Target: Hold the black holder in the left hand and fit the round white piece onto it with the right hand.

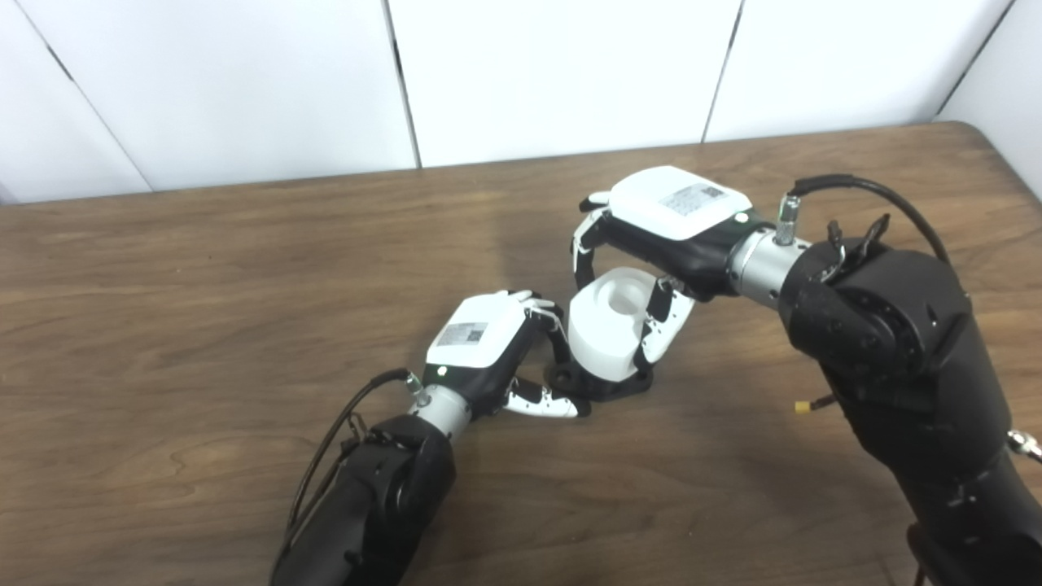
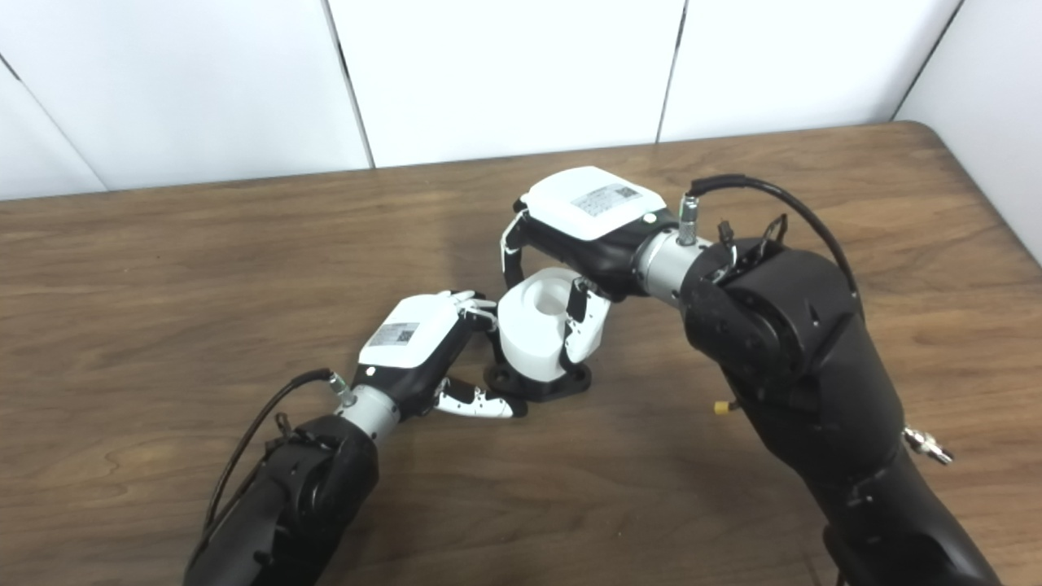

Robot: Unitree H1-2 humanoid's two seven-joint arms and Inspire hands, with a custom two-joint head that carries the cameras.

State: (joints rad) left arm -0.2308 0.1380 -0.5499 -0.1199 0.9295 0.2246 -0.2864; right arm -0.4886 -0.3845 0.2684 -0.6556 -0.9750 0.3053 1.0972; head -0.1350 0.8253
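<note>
The black holder [image 1: 606,384] rests on the wooden table near its middle. The round white piece [image 1: 609,324], a short cylinder with a hollow top, is held above the holder by my right hand. My left hand [image 1: 496,350] is at the holder's left side, fingers curled against it and thumb lying along its front edge. My right hand [image 1: 663,236] reaches in from the right and above, fingers and thumb wrapped around the white piece. In the right eye view the piece [image 2: 533,325] is above the holder [image 2: 541,384] between both hands.
The table [image 1: 203,325] runs to a white panelled wall at the back; its rounded right corner [image 1: 969,130] is visible. My bulky right forearm [image 1: 895,350] lies over the table's right part, with a cable looped above its wrist.
</note>
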